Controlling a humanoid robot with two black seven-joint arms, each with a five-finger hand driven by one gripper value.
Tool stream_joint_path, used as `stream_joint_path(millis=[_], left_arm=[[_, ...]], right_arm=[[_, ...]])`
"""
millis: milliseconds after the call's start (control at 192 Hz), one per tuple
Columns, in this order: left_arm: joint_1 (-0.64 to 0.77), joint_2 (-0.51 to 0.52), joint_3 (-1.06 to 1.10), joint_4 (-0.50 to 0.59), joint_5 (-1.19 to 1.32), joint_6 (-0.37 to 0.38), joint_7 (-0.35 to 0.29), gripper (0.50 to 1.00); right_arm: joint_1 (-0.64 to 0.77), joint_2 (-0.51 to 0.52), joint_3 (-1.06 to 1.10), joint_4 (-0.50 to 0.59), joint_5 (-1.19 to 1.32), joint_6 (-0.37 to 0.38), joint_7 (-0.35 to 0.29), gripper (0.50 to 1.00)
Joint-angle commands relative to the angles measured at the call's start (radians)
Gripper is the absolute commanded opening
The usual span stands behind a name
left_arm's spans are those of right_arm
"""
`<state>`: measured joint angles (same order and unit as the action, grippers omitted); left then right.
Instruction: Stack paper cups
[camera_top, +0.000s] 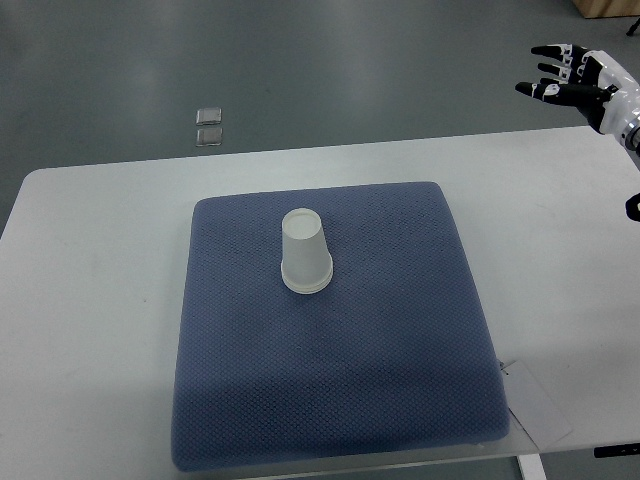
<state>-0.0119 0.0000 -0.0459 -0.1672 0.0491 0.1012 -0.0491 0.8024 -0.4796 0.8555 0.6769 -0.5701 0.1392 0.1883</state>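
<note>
- I see the paper cup (305, 252) upside down, near the middle of the blue mat (330, 400) on the white worktop (90, 300).
- My right hand (568, 78) hovers at top right, fingers spread wide, holding nothing.

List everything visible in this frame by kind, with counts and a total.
White paper cup stack, upside down on the mat: 1 (number of nested cups cannot be told)
Dark blue textured fabric mat: 1
White table: 1
Small clear square pads on the floor: 2
White paper tag at the mat's corner: 1
Robot right hand: 1
Total: 7
</note>
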Motion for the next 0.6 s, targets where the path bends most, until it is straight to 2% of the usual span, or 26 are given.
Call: stream_joint_path(millis=[0, 302, 599], left_arm=[[0.001, 0.0, 0.0, 0.0, 0.0, 0.0, 0.0, 1.0], [0.0, 0.0, 0.0, 0.0, 0.0, 0.0, 0.0, 1.0], [0.0, 0.0, 0.0, 0.0, 0.0, 0.0, 0.0, 1.0]], right_arm=[[-0.02, 0.027, 0.025, 0.003, 0.038, -0.009, -0.003, 0.899], [-0.06, 0.107, 0.151, 0.004, 0.036, 0.017, 0.0, 0.901], [-0.091, 0.134, 0.152, 0.003, 0.036, 0.1, 0.007, 0.903]])
